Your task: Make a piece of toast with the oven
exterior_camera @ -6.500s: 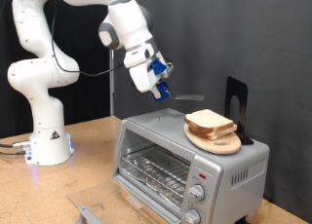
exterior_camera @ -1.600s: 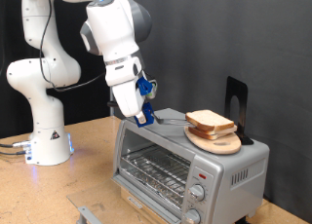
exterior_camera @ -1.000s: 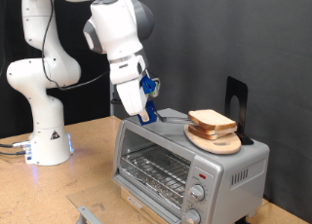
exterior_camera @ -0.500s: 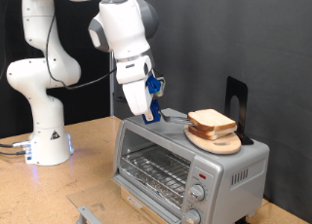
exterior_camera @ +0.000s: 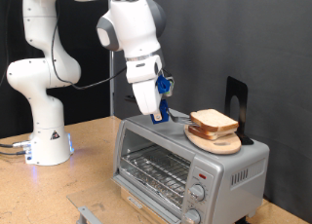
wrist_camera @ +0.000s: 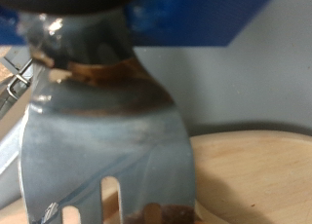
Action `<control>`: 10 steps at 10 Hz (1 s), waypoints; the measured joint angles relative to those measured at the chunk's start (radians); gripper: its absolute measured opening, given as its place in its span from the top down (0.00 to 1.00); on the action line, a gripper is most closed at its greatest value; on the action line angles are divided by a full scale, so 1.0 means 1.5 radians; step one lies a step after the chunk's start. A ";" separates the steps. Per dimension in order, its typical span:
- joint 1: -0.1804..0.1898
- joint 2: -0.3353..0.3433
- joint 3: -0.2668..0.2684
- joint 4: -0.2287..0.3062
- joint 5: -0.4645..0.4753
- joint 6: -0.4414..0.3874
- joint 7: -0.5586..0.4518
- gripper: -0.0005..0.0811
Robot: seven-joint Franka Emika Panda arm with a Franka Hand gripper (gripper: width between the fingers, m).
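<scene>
Two alike slices of toast [exterior_camera: 211,120] lie stacked on a round light-wood plate [exterior_camera: 216,143] on top of the silver oven [exterior_camera: 164,140]. The oven's glass door [exterior_camera: 156,169] is open, folded down, with the wire rack inside. My gripper [exterior_camera: 161,108] hangs over the oven top, just to the exterior view's left of the plate, and is shut on a metal slotted spatula [exterior_camera: 176,118]. The blade points at the toast, close to the plate's edge. In the wrist view the spatula [wrist_camera: 107,156] fills the picture with the plate [wrist_camera: 255,175] behind it.
Two round knobs [exterior_camera: 200,194] sit on the oven's front right. A black stand [exterior_camera: 235,99] rises behind the plate. The white robot base [exterior_camera: 44,136] stands on the wooden table [exterior_camera: 93,161] at the left. A small metal piece [exterior_camera: 88,214] lies at the bottom.
My gripper has moved steadily over the oven top with the spatula, bringing the blade close to the plate. The top slice of toast has shifted a little to the right; plate and oven have not moved.
</scene>
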 joint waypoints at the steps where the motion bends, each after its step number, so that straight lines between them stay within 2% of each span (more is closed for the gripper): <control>1: 0.000 0.008 0.005 0.016 -0.013 -0.015 0.014 0.52; 6: 0.001 0.049 0.027 0.076 -0.043 -0.050 0.060 0.52; 10: 0.001 0.068 0.031 0.095 -0.054 -0.041 0.076 0.52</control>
